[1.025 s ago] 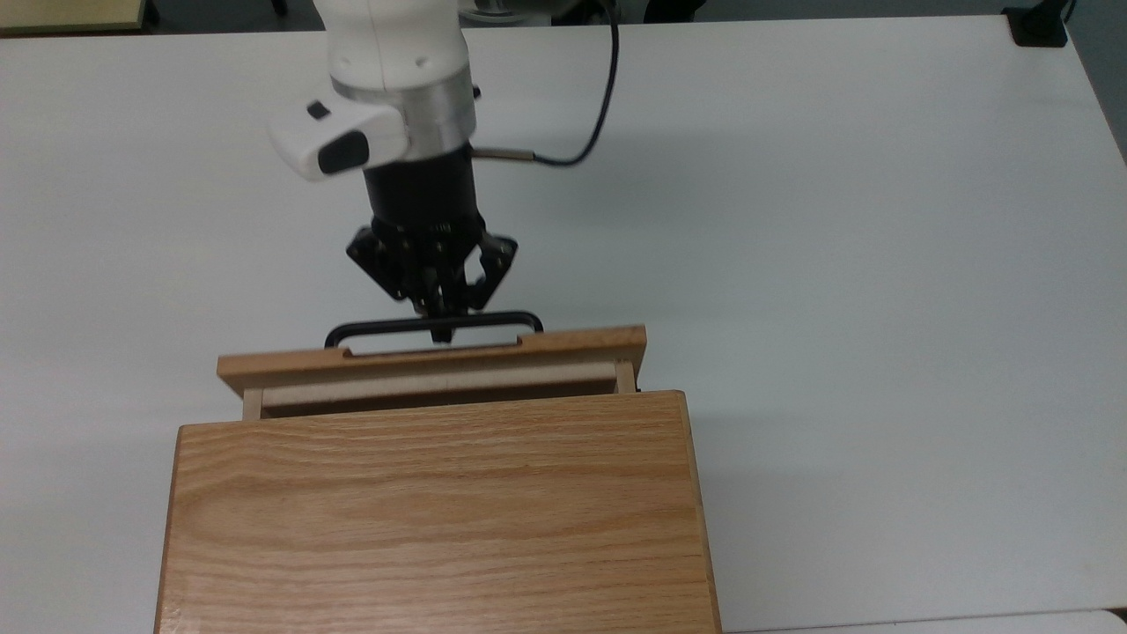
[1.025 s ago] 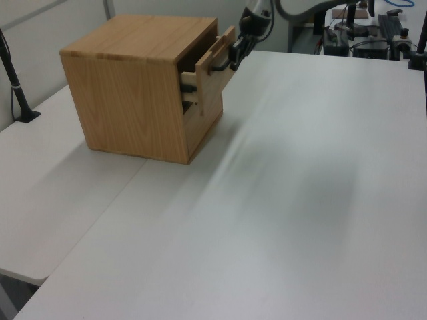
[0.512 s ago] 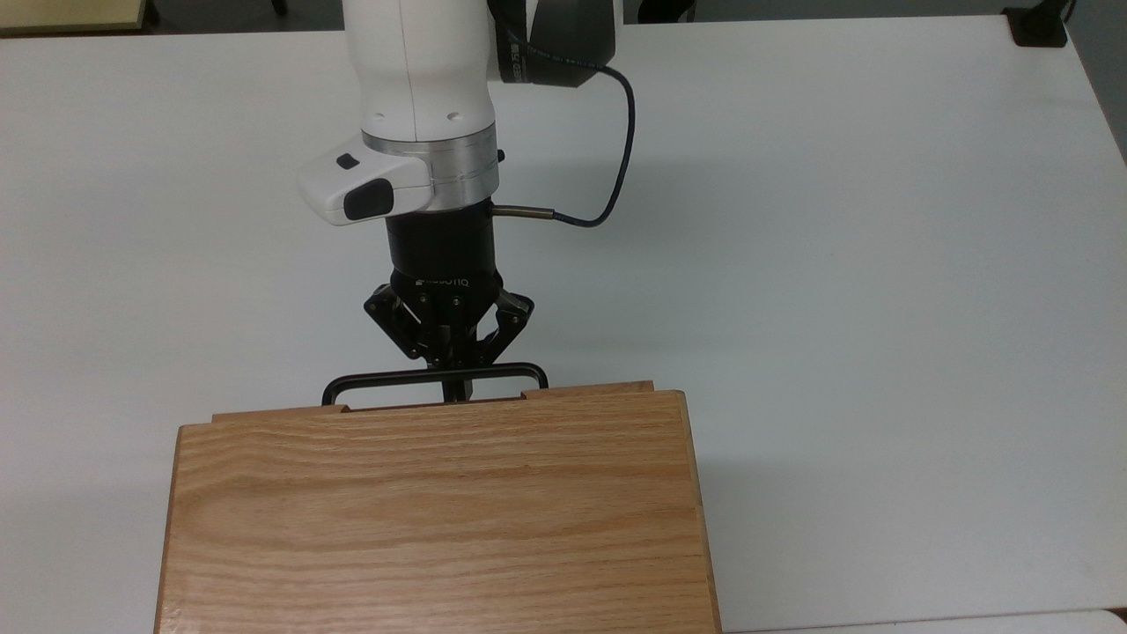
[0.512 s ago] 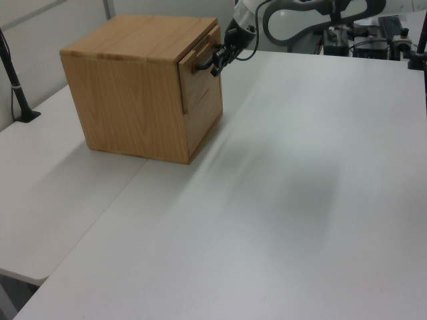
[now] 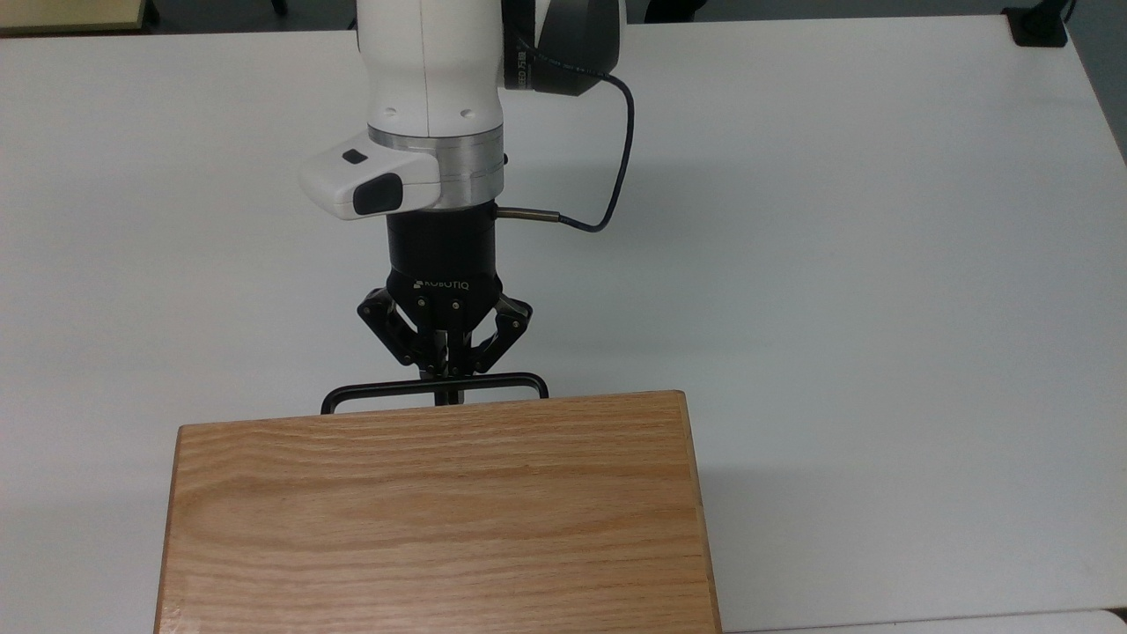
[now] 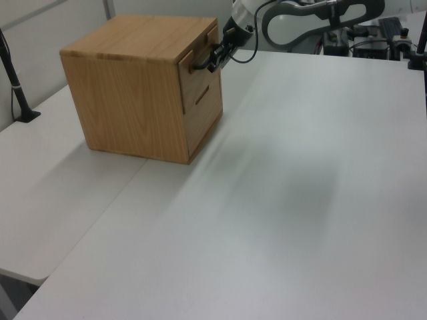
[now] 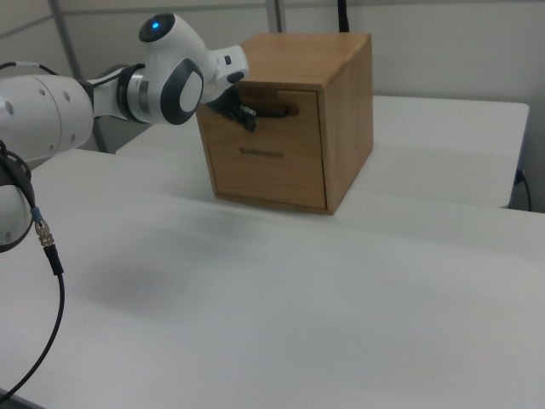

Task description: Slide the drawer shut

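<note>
Gripping the black handle [image 5: 435, 387] at its middle, the gripper [image 5: 445, 377] has its fingers closed on the bar. The drawer [image 7: 274, 109] sits pushed flush into the top of the cabinet [image 5: 436, 511] on the white table [image 5: 863, 264].

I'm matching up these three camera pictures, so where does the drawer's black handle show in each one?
Top view: handle at lower centre, just above the cabinet top.
Left view: handle upper centre, on the cabinet's right face.
Right view: handle upper centre.
Shared landmark: the end effector at the handle.
</note>
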